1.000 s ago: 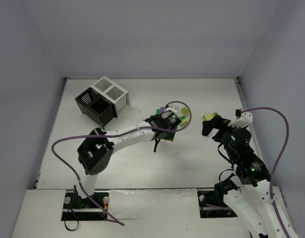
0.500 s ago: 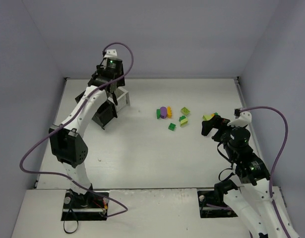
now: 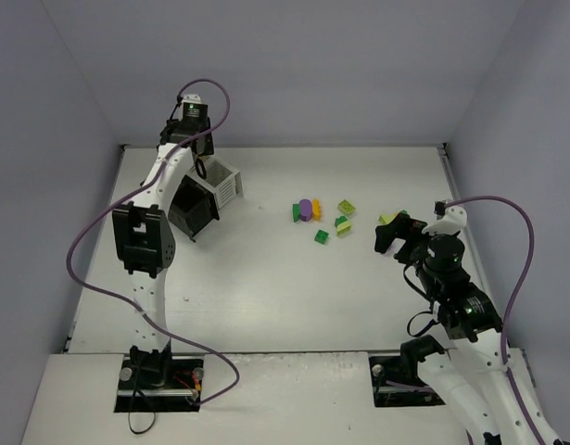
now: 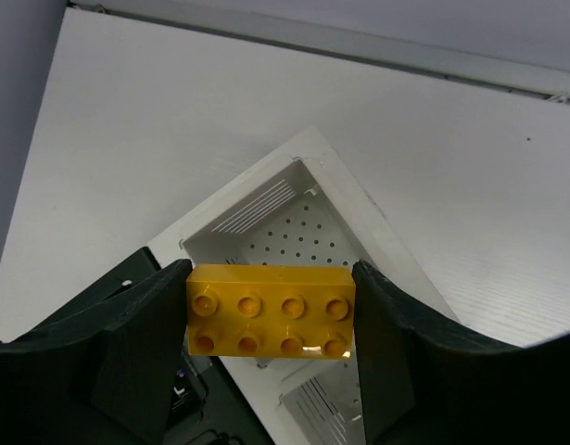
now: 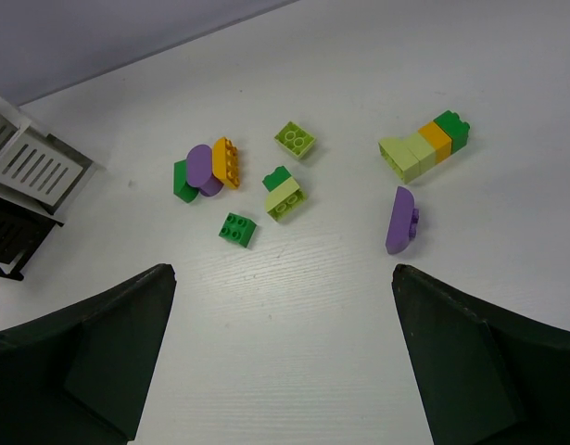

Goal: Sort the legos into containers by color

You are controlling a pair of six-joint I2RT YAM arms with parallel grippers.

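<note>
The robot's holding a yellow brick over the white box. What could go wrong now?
The yellow brick in the left gripper hangs near the wall between two white bins, so it might bounce off the rim or fall into the wrong one. Also, some legos are stuck together, like the mixed-colour stack of lime, orange and green. Grabbed whole, it could all end up in one bin.
</note>
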